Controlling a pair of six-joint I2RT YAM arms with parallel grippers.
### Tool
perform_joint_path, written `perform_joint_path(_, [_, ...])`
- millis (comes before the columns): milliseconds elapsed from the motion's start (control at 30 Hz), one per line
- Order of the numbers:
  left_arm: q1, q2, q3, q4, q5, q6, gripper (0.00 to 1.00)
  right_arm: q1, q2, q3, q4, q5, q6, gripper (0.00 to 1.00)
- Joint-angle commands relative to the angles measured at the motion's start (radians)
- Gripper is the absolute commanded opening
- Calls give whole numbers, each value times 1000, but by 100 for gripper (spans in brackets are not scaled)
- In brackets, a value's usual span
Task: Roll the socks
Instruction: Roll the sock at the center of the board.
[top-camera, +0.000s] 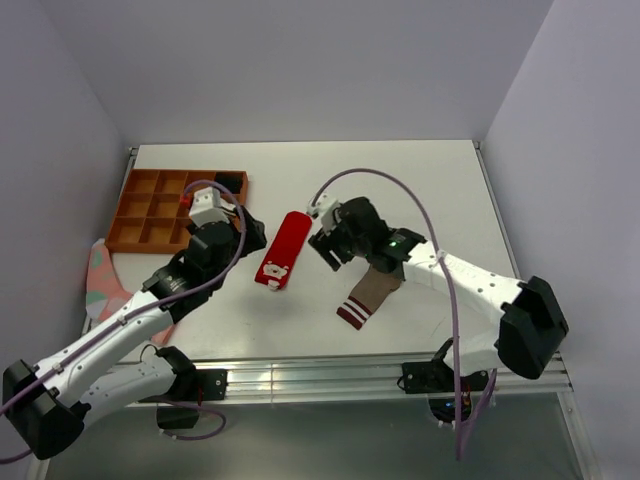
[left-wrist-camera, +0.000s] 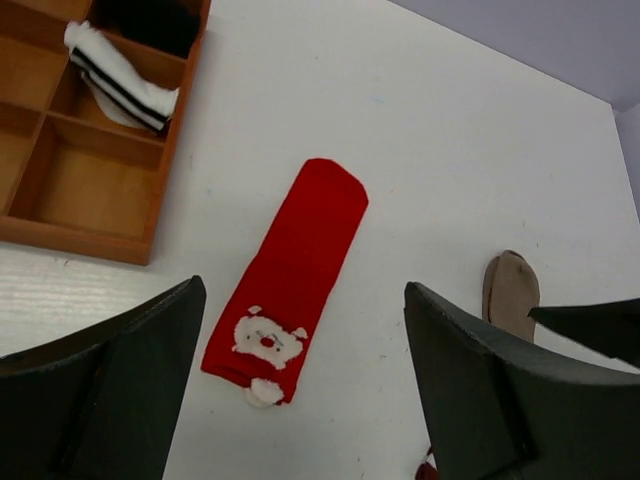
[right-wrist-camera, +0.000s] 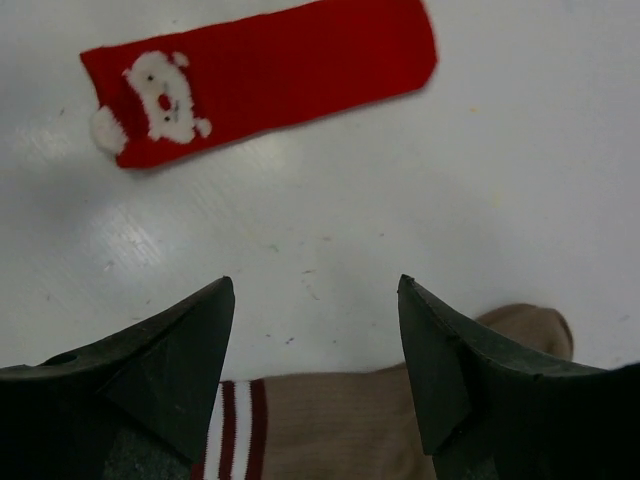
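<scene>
Two wide-open, empty tools: the left gripper (left-wrist-camera: 305, 288) faces the red sock (left-wrist-camera: 290, 275), which slants mid-table from the near edge toward the far-right corner; the right gripper (right-wrist-camera: 315, 284) hangs over the tan sock (right-wrist-camera: 330, 425), closer to the near edge.

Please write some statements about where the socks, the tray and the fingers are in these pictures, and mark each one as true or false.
1. The red sock lies flat and unrolled on the table. True.
2. The right gripper has its fingers shut on the tan sock. False: the fingers stand open over it and clamp nothing.
3. The two socks overlap. False: bare table shows between them.
4. A white sock with black stripes lies in a compartment of the orange tray. True.
</scene>
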Motion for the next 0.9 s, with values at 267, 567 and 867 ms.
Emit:
perform_joint_path(267, [351,-130,-19,-106,81,-114,80,231,299,134,71,-26,-37,68])
perform_joint_path(567, [449,-93,105,-131,132,-59,81,316,522,281,161,39,-2,54])
perform_joint_path(867, [482,-70,126,-103,185,-38,81,346,594,319,172,66,33,49])
